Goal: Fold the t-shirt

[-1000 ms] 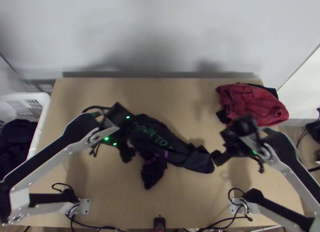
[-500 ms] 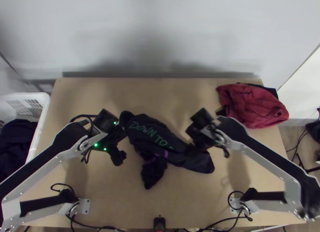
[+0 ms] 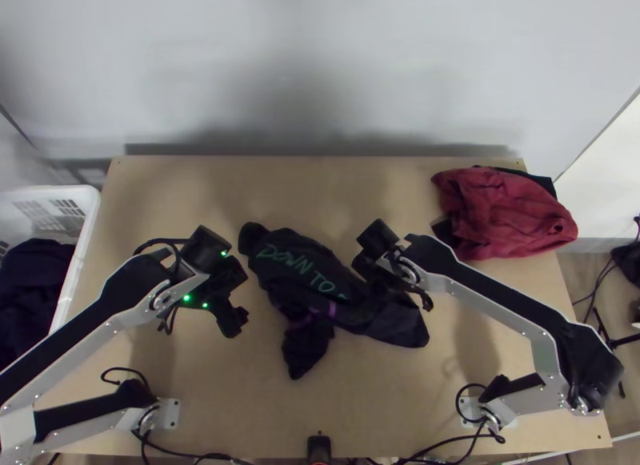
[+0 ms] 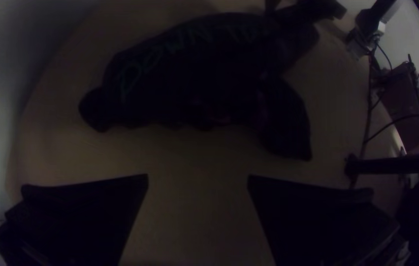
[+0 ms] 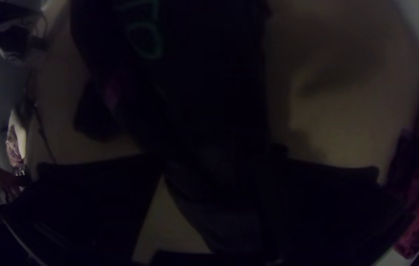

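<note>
Okay, t-shirt (image 3: 292,263) is bunched into a long dark heap on the desk (image 3: 384,185), just beside the left tool (image 4: 198,180), on the side facing the right tool (image 5: 214,157), and running beneath the latter. Left tool: released, fingers wide apart, nothing between them, bare wood below. Right tool: also released, fingers apart with dark cloth showing past them; can't tell if they touch it. Green lettering (image 3: 300,265) faces up between the two tools; purple trim (image 3: 332,308) sits near the right tool, hem or collar unclear. Loose lobe (image 3: 306,353) sticks out toward the arms' bases. Not spread, no clean fold visible. Step in hand looks like getting hold of the heap to open it out before folding. To do it well: right tool should go down onto a real edge, fingertips either side of it, and close on a thin pinch, not a thick wad. Left tool needs to come across to the small knob (image 3: 253,234) nearest it, or to the lobe, and pinch there. Then lift both a little, draw apart evenly, lay flat. Risks: grabbing several layers, locking the bunch in; one-sided pull just drags the heap. Red cloth (image 3: 504,213) lies beyond the right tool, well apart; leave it.
</note>
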Controlling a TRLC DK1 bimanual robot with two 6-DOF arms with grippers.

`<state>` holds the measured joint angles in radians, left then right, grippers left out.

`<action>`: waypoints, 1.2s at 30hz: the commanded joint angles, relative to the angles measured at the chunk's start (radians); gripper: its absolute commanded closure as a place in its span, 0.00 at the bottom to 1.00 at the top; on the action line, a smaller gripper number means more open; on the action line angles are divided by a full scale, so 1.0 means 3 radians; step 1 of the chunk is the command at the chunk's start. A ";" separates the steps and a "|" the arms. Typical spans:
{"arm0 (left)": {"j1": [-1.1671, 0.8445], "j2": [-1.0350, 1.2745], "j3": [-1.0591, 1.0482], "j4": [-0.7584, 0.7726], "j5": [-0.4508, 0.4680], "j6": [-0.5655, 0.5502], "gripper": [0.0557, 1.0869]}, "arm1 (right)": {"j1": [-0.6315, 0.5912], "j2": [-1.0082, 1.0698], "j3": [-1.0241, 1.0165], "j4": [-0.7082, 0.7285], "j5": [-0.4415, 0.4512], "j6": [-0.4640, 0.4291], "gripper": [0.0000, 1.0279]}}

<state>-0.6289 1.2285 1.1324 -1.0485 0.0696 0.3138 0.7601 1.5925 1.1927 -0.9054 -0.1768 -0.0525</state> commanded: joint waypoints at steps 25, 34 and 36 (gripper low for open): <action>-0.0450 0.0057 -0.0129 0.0330 -0.0002 -0.0090 0.05 | -0.0335 -0.0318 -0.0274 0.0390 -0.0045 -0.0193 0.97; -0.1079 0.0512 -0.0057 0.0550 -0.0063 -0.0085 0.05 | -0.0427 -0.0527 0.0054 0.0277 -0.0045 -0.0158 0.97; -0.1120 0.0558 -0.0037 0.0586 -0.0058 -0.0120 0.05 | -0.0437 -0.0599 0.0171 0.0165 -0.0050 -0.0152 0.97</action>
<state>-0.8753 1.3247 1.1038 -0.9127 0.0620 0.2874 0.6464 1.4693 1.1603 -0.8021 -0.1905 -0.1047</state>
